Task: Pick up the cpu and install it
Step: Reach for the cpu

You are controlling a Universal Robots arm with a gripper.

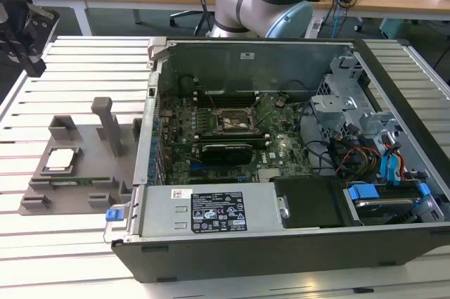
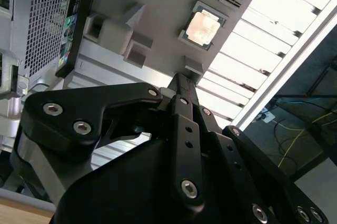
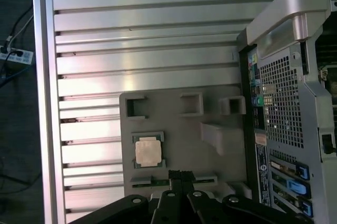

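The cpu [image 1: 60,159] lies flat in a square recess of a grey holder tray [image 1: 88,179] on the slatted metal tabletop [image 1: 84,53]. The tray sits at the exterior view's left of the opened computer case [image 1: 211,211] and just beside it. Inside the case, the dark metal-framed socket [image 1: 238,122] sits on the motherboard. In the first wrist view the tool [image 3: 180,175] hangs above the tray with its fingers pressed together and nothing between them. It is clear of the cpu [image 3: 148,151], which is untouched.
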